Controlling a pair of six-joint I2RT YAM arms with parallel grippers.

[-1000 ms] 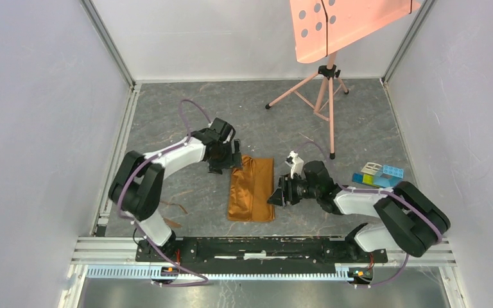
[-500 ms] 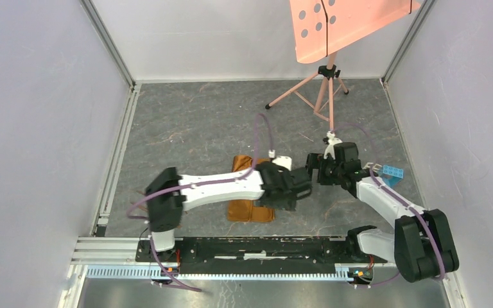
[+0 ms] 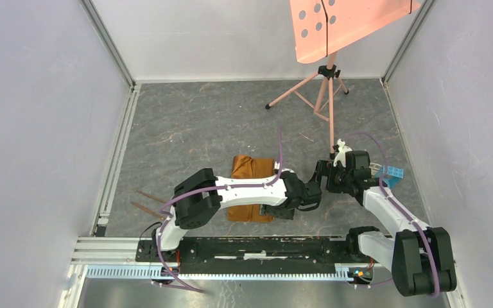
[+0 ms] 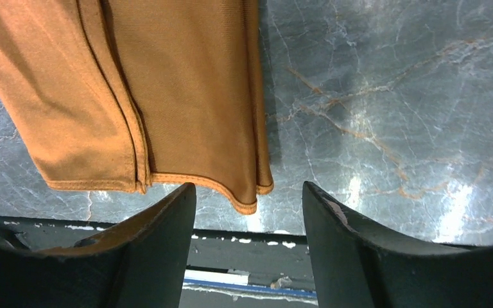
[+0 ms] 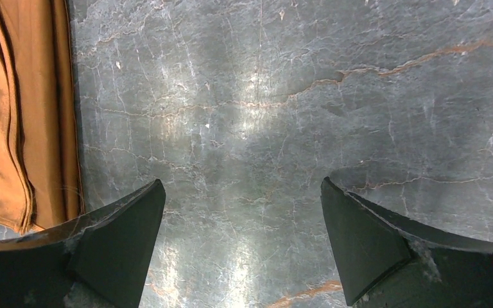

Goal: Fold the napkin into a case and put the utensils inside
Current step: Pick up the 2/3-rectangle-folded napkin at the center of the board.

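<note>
Located at mid-table (image 3: pixel 199 128): napkin (image 3: pixel 251 168), folded into a narrow flat oblong, long axis running near to far, stitched hem at the near end. Lies flat; crossed over its middle by the left arm in the top view.

Left gripper (image 4: pixel 248 190) positioned low over the napkin's near right corner. Fingers (image 4: pixel 160 231) parted to a moderate gap, hem corner visible within that gap, no contact with the cloth discernible, nothing held.

Right gripper (image 5: pixel 242 183) positioned over bare marbled surface to the right of the napkin's right edge. Fingers spread wide, nothing between them.

Utensils (image 3: pixel 149 196) noted as slender copper-brown pieces lying near the table's left near corner, well apart from the napkin and outside it. Number of pieces not determinable.

Also present: toy blocks (image 3: pixel 390 173) at right, beside the right arm; pink perforated panel (image 3: pixel 346 25) on a tripod at the far side.
</note>
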